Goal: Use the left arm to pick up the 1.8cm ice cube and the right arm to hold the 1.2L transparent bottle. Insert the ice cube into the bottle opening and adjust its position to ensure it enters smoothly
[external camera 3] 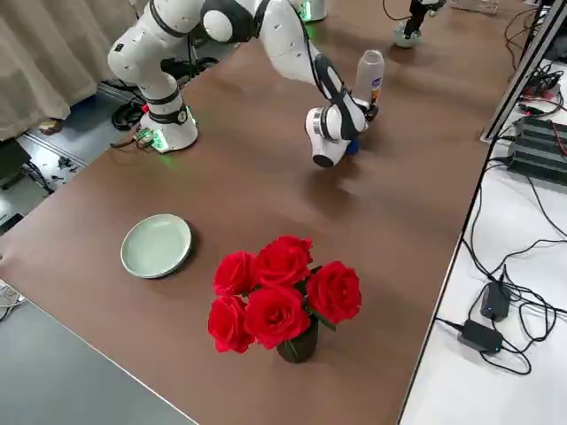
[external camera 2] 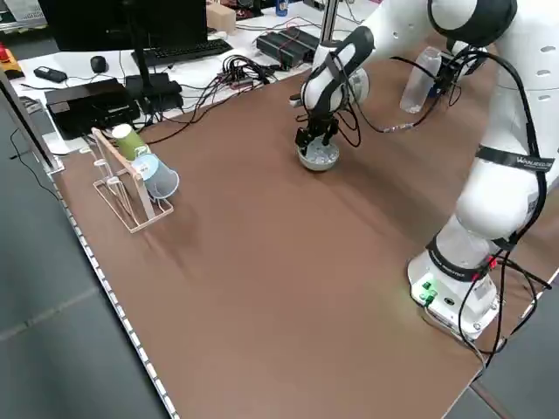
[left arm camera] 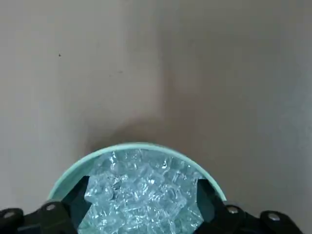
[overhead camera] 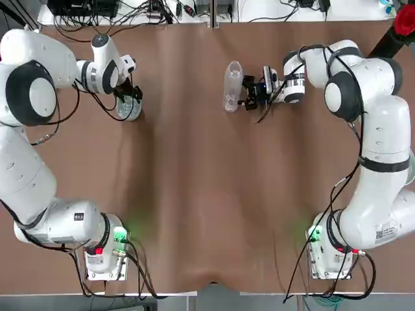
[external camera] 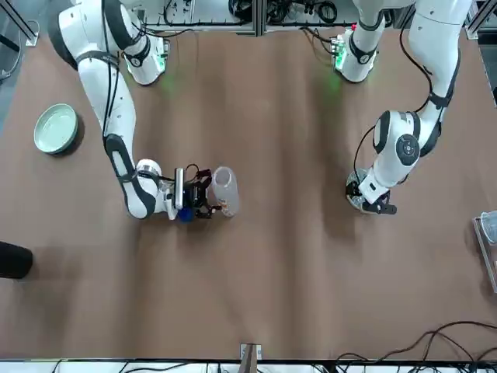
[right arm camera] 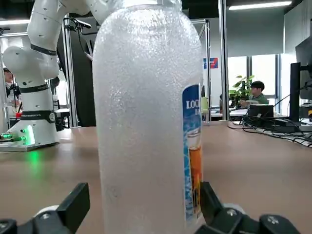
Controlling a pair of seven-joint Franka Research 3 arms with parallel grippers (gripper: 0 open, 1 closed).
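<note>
From where I stood, nearest on the brown worktop [overhead camera: 194, 194] were only the two arm bases; the work was farther out. To the left, the left end effector [left arm camera: 141, 214] hung over a small pale dish [overhead camera: 128, 109] heaped with clear pieces, its fingers [left arm camera: 75, 200] spread wide and straddling the pile just inside the rim; no single ice cube [left arm camera: 141, 187] had been taken, though one lay among the heap between them. I judged the step in hand to be that pick, and doing it well meant settling on one piece near the top of the pile, closing gently so the slick thing would not squirt out, and lifting straight up clear of the dish. Well apart to the right, the transparent bottle [overhead camera: 233, 85] stood upright, and the right end effector [right arm camera: 144, 214] reached in level from its right, jaws open on either side of the body and not visibly pressing it. A firm low grip there would steady the bottle opening [overhead camera: 234, 67] for the drop.
</note>
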